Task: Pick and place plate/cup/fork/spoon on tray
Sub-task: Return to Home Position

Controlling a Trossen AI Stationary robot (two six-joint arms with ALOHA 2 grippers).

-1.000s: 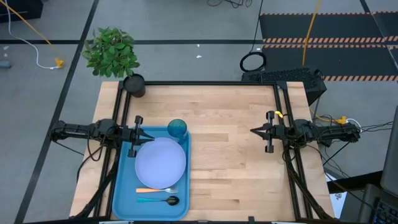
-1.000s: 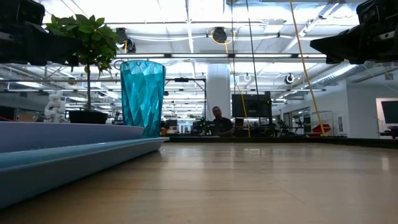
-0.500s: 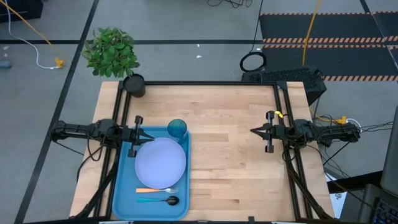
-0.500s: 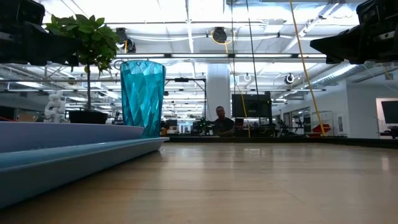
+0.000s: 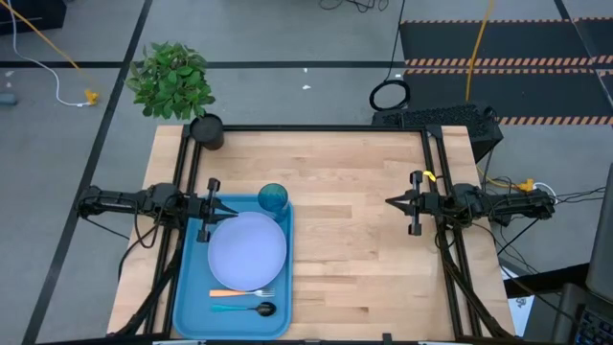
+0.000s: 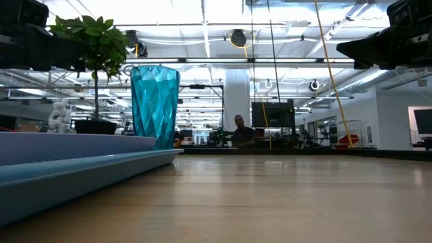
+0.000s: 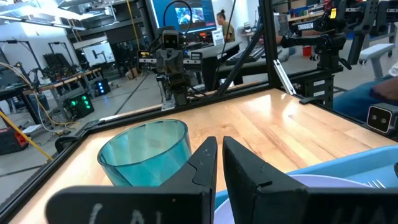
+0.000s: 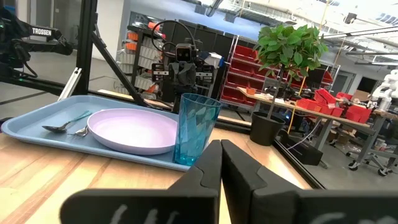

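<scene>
Wood surface (image 5: 354, 240): tray (image 5: 187, 287) by left edge holds plate (image 5: 247, 251), cup (image 5: 273, 198), fork (image 5: 239, 292), spoon (image 5: 244, 309). Set looks complete, so nothing to carry. Left end effector (image 5: 228, 212) over tray, right end effector (image 5: 391, 201) near right edge. Both pressed together, empty; prob. home pose.

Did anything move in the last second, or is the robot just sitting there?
Nothing visibly changed. The left gripper and right gripper stay parked, shut, at their table sides; the plate, cup, fork and spoon lie as before on the tray.
</scene>
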